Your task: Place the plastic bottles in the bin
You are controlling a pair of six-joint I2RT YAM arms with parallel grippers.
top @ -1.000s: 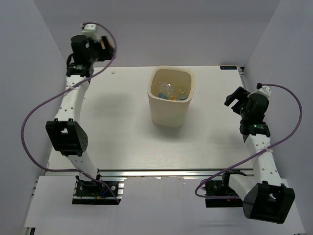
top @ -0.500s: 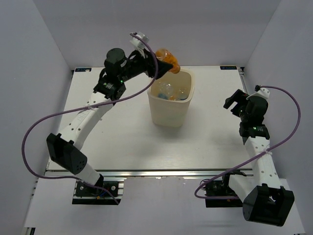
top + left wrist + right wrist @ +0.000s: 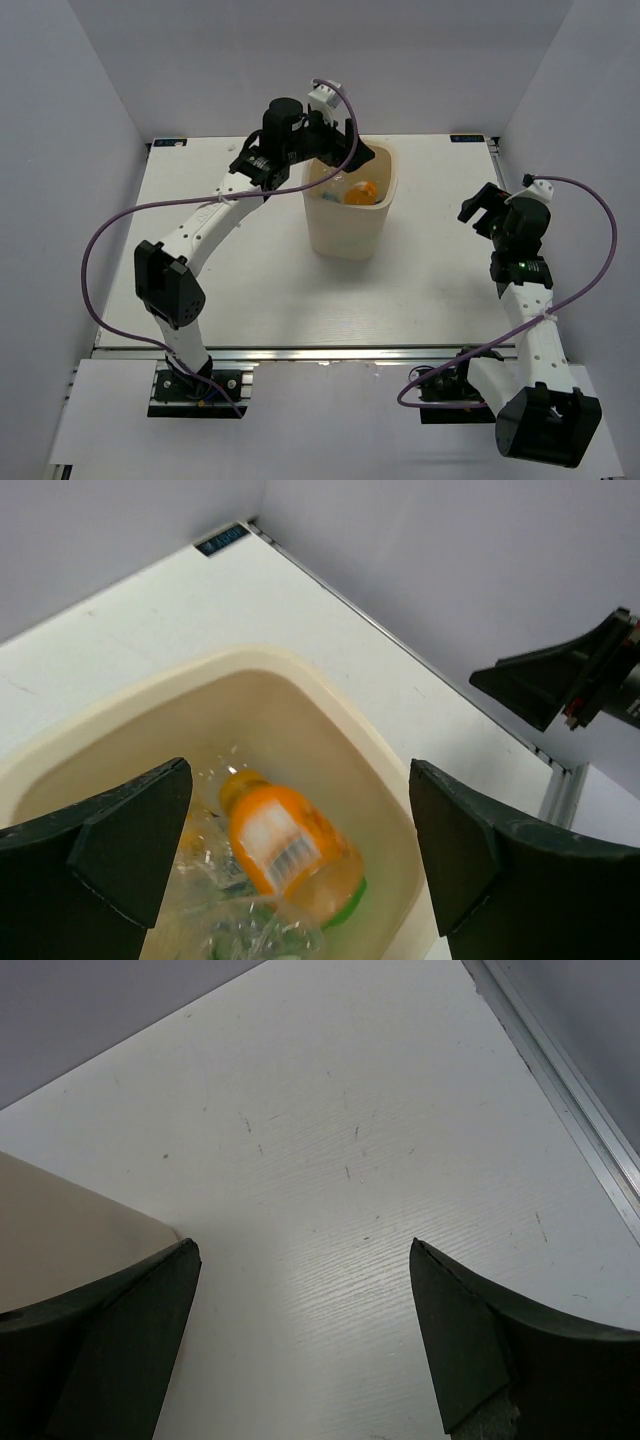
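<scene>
The right gripper [image 3: 300,1250] hovers over the table [image 3: 230,270] at 3 o'clock from the bin [image 3: 345,235], fingers spread wide with nothing between them. The bin stands mid-table; inside it the orange bottle [image 3: 290,845], slightly blurred, shows above clear bottles [image 3: 240,930]. Over the bin's 11 o'clock rim hangs the left gripper [image 3: 300,770], fingers wide apart, gripping nothing

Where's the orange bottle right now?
In the left wrist view the orange bottle sits inside the bin, on top of clear bottles, below the open left fingers.
</scene>
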